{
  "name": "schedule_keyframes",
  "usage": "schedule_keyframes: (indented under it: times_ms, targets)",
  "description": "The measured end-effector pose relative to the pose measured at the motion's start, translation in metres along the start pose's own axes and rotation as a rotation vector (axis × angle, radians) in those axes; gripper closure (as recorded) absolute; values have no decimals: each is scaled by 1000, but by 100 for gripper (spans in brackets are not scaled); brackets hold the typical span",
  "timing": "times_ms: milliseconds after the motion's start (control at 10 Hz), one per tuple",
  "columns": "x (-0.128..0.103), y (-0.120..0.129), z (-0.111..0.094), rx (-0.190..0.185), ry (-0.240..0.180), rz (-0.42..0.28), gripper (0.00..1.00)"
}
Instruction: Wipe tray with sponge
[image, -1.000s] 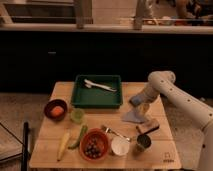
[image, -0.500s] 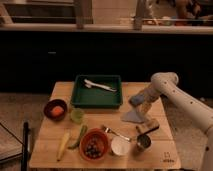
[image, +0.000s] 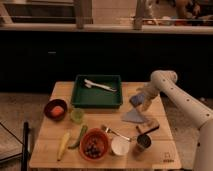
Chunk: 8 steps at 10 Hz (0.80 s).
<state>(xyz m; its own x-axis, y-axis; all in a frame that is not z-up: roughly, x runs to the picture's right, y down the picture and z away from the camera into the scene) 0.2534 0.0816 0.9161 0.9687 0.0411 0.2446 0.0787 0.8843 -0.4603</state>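
The dark green tray (image: 79, 97) stands at the back middle of the wooden table, with white utensils (image: 100, 85) lying in it. The blue-grey sponge (image: 136, 99) rests on the table just right of the tray. My gripper (image: 144, 103) reaches down from the white arm on the right and sits directly at the sponge's right side, open, touching or nearly touching it. I cannot make out whether the sponge lies between the fingers.
A flat grey-blue cloth (image: 132, 116) and a tan brush block (image: 148, 126) lie in front of the sponge. Nearer the front are a fork (image: 116, 132), a white cup (image: 120, 146), a dark can (image: 143, 142), two red bowls (image: 55, 108) (image: 93, 145), a green cup (image: 77, 115) and a banana (image: 63, 145).
The arm has hardly shifted; the gripper stays down at the sponge, and the sponge lies in the same spot.
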Motion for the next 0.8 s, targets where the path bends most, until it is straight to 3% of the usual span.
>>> schedule_keyframes:
  times_ms: [400,800]
  targets:
    - [-2,-11,14,-31,-1,-70,20]
    - [4,-13,27,-56,-8,-70,20]
